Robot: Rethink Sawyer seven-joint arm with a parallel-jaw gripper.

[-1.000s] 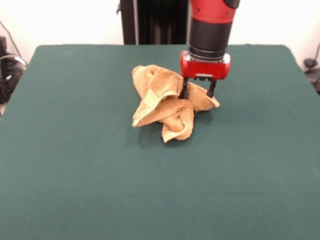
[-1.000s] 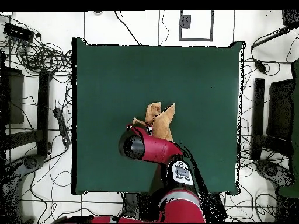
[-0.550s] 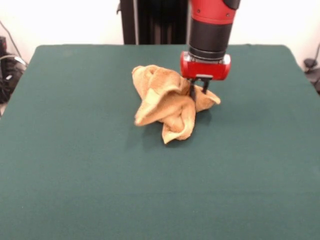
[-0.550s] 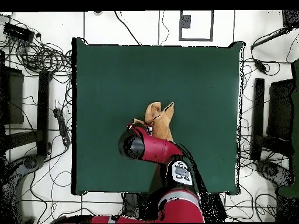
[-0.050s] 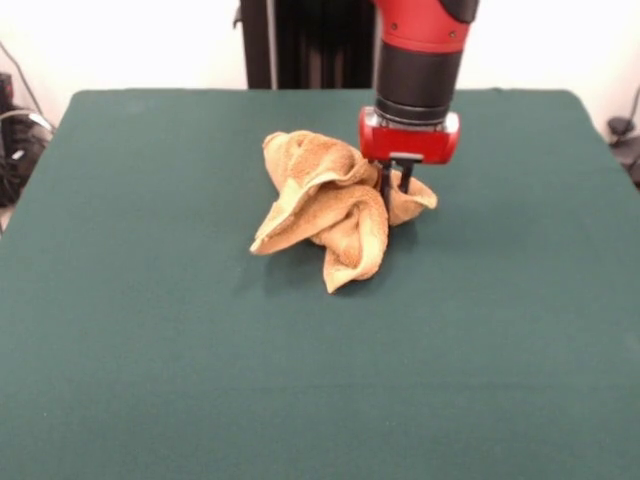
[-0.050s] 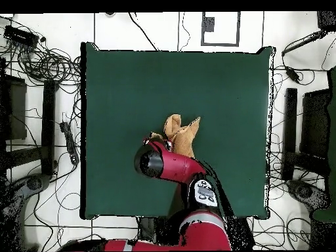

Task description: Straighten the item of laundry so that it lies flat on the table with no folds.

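The item of laundry (image 5: 325, 200), an orange-tan terry towel, lies crumpled in a twisted heap a little behind the middle of the dark green table (image 5: 150, 330). My gripper (image 5: 396, 188) comes straight down onto the heap's right side. Its two black fingers stand close together, pinched on a fold of the cloth. In the overhead view the towel (image 6: 182, 136) sticks out past the red arm's end (image 6: 152, 163), which hides the gripper. The table (image 6: 131, 85) reaches far past the towel on every side.
Bare green cloth surrounds the heap up to the table edges. In the overhead view, cables (image 6: 46, 62) and dark stands (image 6: 290, 131) lie on the floor around the table.
The fingers, apart a second ago, have come together on the towel's right fold. The heap's left flap has slid outward to the left and forward.
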